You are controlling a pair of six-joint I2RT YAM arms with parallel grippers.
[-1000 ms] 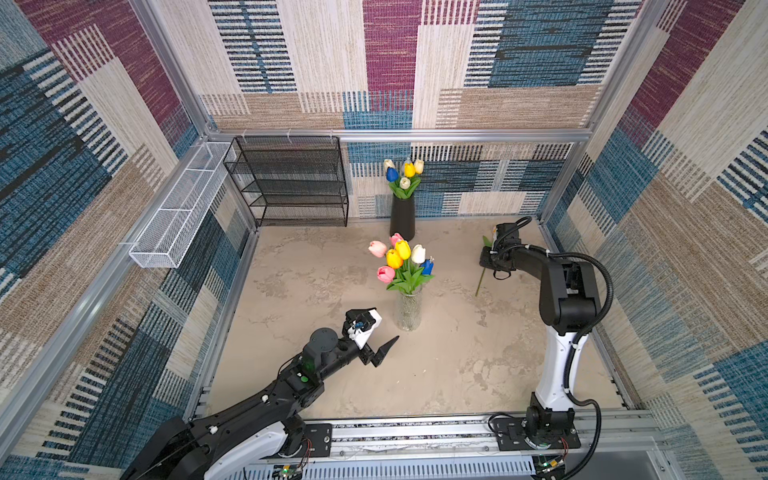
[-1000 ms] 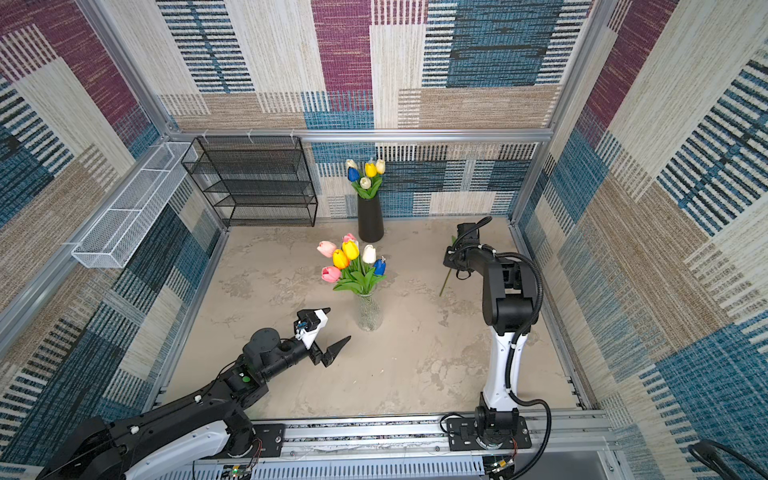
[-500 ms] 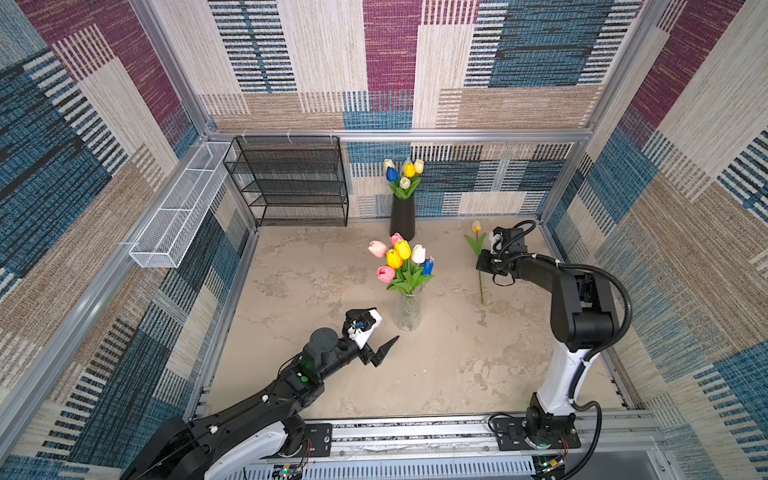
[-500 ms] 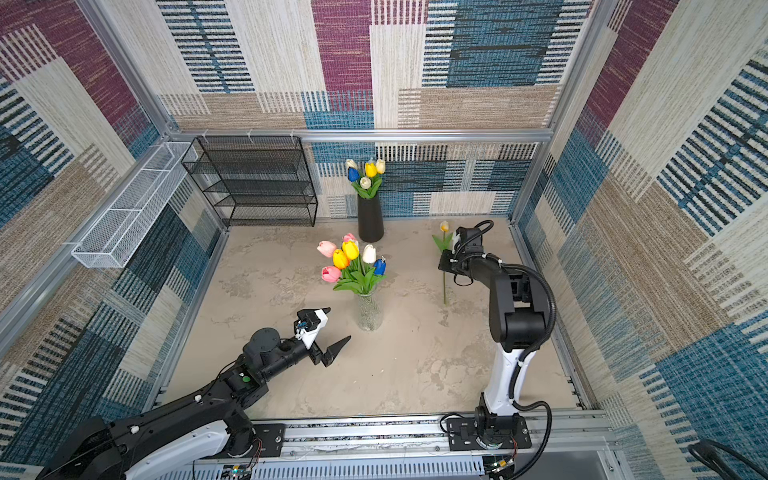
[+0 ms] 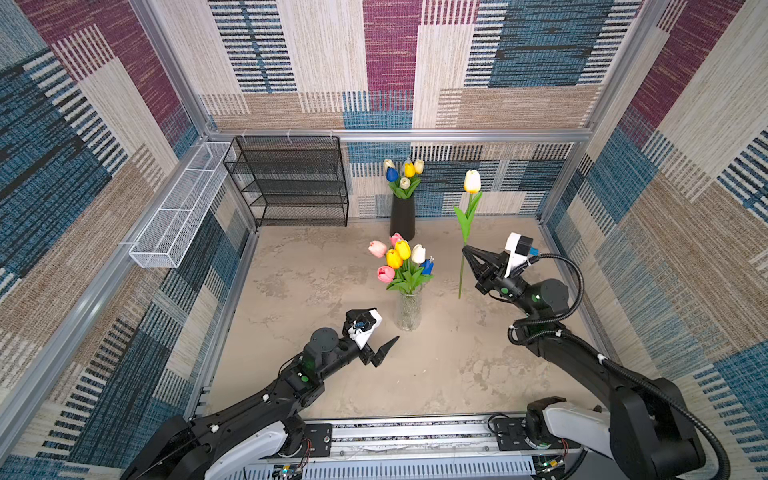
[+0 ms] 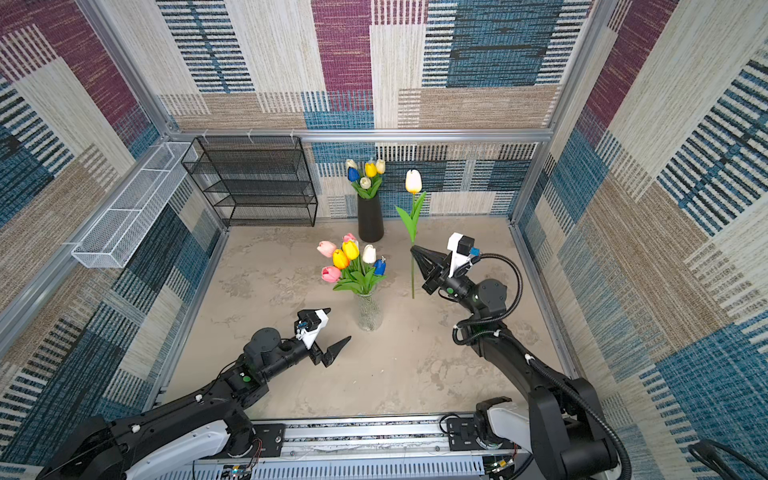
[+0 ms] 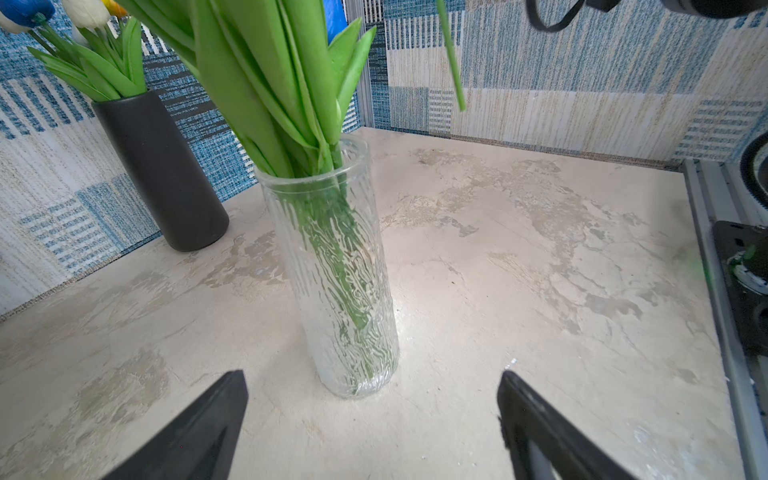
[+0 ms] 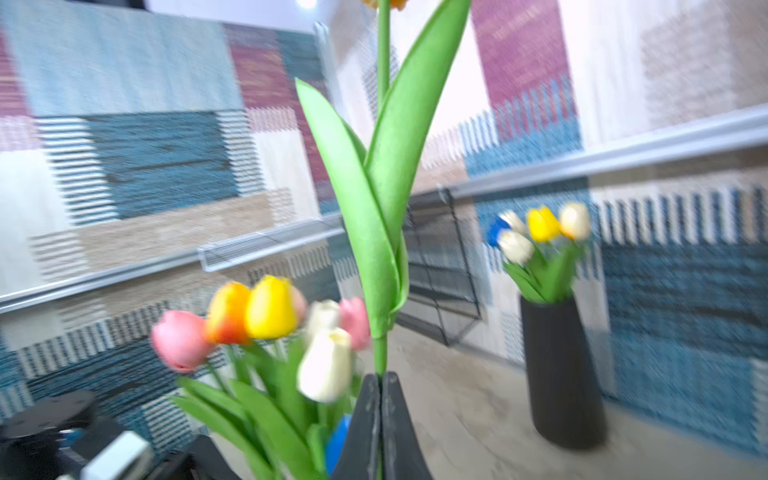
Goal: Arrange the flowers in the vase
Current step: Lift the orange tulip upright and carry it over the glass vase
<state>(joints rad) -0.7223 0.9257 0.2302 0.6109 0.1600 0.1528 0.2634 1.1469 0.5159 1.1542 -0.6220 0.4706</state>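
My right claw (image 5: 464, 248) is pinched together on the green stem of one tulip (image 5: 465, 224), gripping just below its two leaves. The stem stands upright. Its cream head with an orange base rises well above my fingertips, and the bare lower part hangs below them, its end clear of the table (image 5: 311, 270). In the right wrist view the two fingers meet flat against each other with the stem between them.

My left claw (image 6: 338, 324) is spread wide and holds nothing. It hovers low over the table. The glass vase (image 7: 340, 270) stands just ahead of it, in line with the gap between the fingers and not touching either one.

That vase sits between my two claws, lower than the right one and off to its left. It holds a bunch of flowers (image 5: 401, 259) in pink, yellow, orange, white and blue. Their heads are about level with my right claw.

Beyond both claws, by the back wall, a black vase (image 5: 402, 218) holds another small bunch. It is well apart from the tulip I grip.
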